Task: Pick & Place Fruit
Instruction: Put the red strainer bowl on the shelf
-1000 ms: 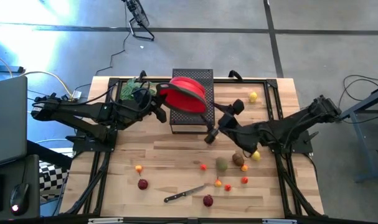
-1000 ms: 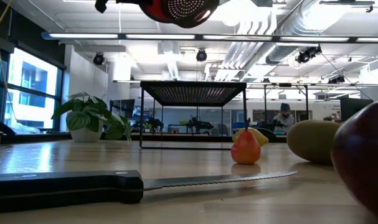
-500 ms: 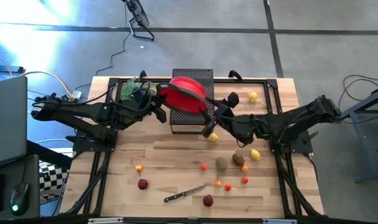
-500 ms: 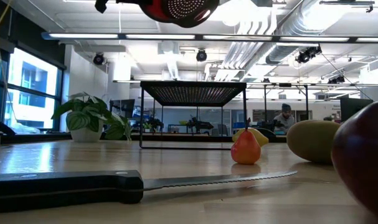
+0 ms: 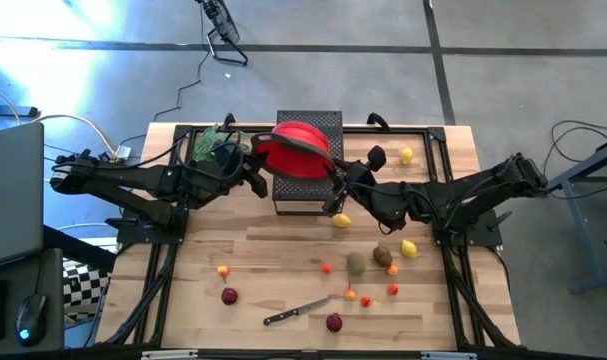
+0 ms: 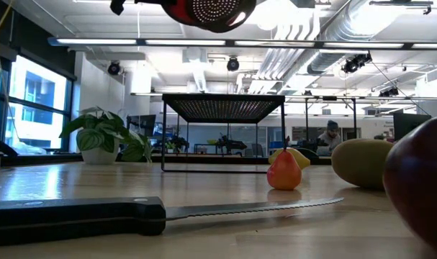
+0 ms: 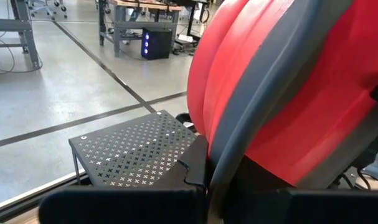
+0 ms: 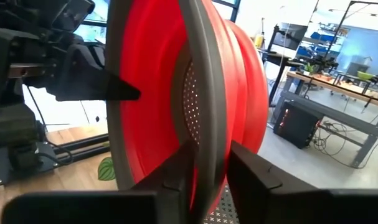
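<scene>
**Red colander gripped from both sides above the black stand; fruit loose on the worktop**

High view. The left gripper (image 5: 255, 172) was clamped on the left rim of a red colander (image 5: 301, 150), held over the perforated black stand (image 5: 308, 165) at the middle of the worktop's far edge. The right gripper (image 5: 335, 190) met the colander's right rim. A green leafy potted plant stood behind the left arm near the far edge. The fruit was spread over the right and near parts of the worktop (image 5: 233, 220): one lemon (image 5: 407, 155) near the far right corner, one (image 5: 342, 220) just beside the right gripper, one (image 5: 410, 248) under the right arm, brown and olive ovals (image 5: 369, 260) mid-right, small orange and red pieces and two dark red balls toward the near edge, around the knife (image 5: 296, 311). The left-centre of the board was bare wood.

Low view. The colander hung at the top edge above the stand; the knife lay across the front.

Left wrist view. Fingers shut on the grey rim.

Right wrist view. Fingers (image 8: 176, 180) stood one on each side of the grey rim, nearly closed on it.

No legible writing anywhere.
</scene>
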You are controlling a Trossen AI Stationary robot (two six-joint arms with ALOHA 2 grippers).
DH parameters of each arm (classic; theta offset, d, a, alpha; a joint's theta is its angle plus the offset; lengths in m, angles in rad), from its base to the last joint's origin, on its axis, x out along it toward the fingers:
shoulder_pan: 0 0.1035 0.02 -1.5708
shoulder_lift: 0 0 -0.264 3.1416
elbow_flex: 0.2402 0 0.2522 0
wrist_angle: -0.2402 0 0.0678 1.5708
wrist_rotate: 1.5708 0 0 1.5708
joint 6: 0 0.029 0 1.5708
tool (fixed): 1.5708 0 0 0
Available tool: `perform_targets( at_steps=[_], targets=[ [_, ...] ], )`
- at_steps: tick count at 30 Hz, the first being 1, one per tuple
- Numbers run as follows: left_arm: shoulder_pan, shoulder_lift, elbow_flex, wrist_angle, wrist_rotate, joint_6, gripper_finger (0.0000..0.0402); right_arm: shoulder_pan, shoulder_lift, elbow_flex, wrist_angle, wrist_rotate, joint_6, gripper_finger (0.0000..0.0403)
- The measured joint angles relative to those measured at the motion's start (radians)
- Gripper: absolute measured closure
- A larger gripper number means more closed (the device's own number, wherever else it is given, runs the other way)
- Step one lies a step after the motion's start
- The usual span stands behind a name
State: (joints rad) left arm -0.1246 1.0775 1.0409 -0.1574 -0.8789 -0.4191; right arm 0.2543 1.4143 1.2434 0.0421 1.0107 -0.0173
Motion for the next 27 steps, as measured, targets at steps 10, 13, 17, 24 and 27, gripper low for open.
perform_targets(
  at_steps=[10, 13, 17, 24, 27],
  targets=[
    [0.0, 0.0, 0.0, 0.001, 0.002, -0.004, 0.0388, -0.002, 0.0, 0.0, 0.001, 0.013, 0.085, 0.0371],
    [0.0, 0.0, 0.0, 0.0, 0.004, -0.004, 0.0387, -0.002, 0.0, 0.0, 0.0, 0.016, 0.1, 0.0374],
    [0.0, 0.0, 0.0, 0.0, 0.015, -0.004, 0.0386, -0.002, 0.0, 0.0, -0.001, 0.04, 0.1, 0.0376],
    [0.0, 0.0, 0.0, 0.007, 0.071, -0.004, 0.0361, -0.002, 0.0, -0.001, 0.015, 0.073, 0.098, 0.0378],
    [0.0, 0.0, 0.0, 0.037, 0.084, -0.005, 0.0322, -0.003, 0.0, -0.001, 0.02, 0.078, 0.097, 0.038]
  ],
)
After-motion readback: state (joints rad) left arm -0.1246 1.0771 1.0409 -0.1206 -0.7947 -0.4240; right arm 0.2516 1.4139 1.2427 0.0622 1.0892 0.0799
